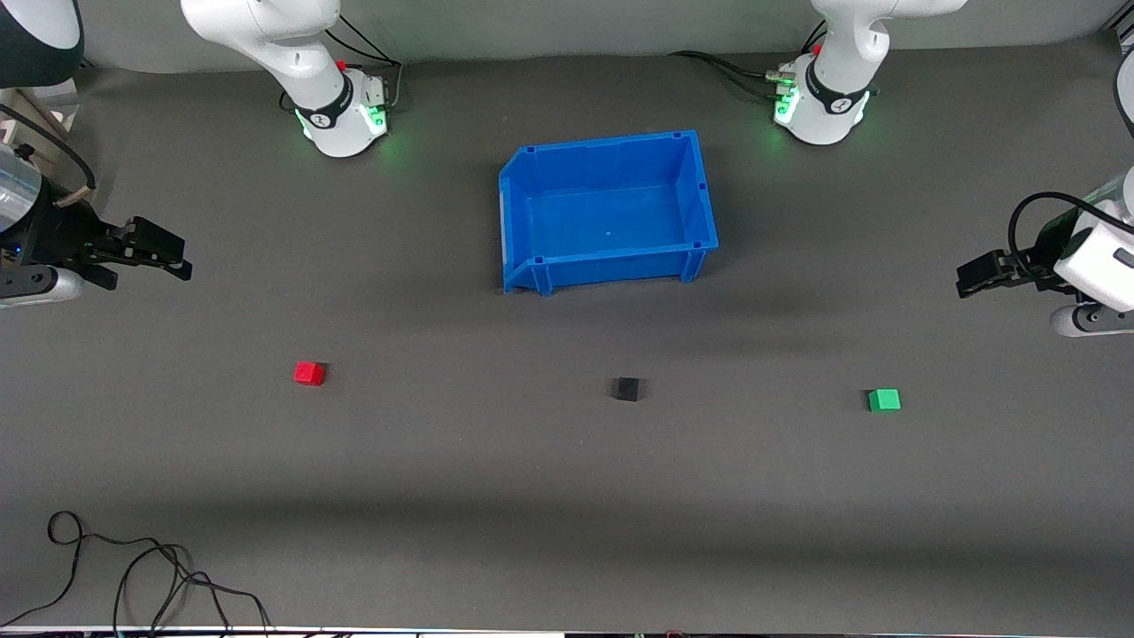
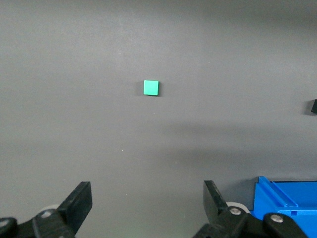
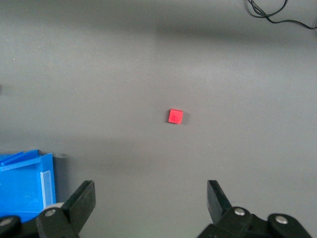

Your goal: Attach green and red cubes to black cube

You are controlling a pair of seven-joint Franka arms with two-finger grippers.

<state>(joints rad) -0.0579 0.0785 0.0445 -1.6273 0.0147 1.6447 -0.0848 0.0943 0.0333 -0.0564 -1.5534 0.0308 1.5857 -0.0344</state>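
The black cube (image 1: 627, 388) sits on the grey table, nearer to the front camera than the blue bin. The red cube (image 1: 309, 373) lies toward the right arm's end and shows in the right wrist view (image 3: 175, 116). The green cube (image 1: 883, 400) lies toward the left arm's end and shows in the left wrist view (image 2: 151, 88). The black cube's edge shows at the left wrist view's border (image 2: 314, 106). My right gripper (image 1: 173, 257) (image 3: 151, 198) is open and empty, raised at its end of the table. My left gripper (image 1: 967, 279) (image 2: 147, 198) is open and empty, raised at its end.
An empty blue bin (image 1: 532, 182) stands between the arm bases; its corner shows in the left wrist view (image 2: 287, 203) and the right wrist view (image 3: 22, 183). Black cables (image 1: 133, 576) lie at the table's front edge, toward the right arm's end.
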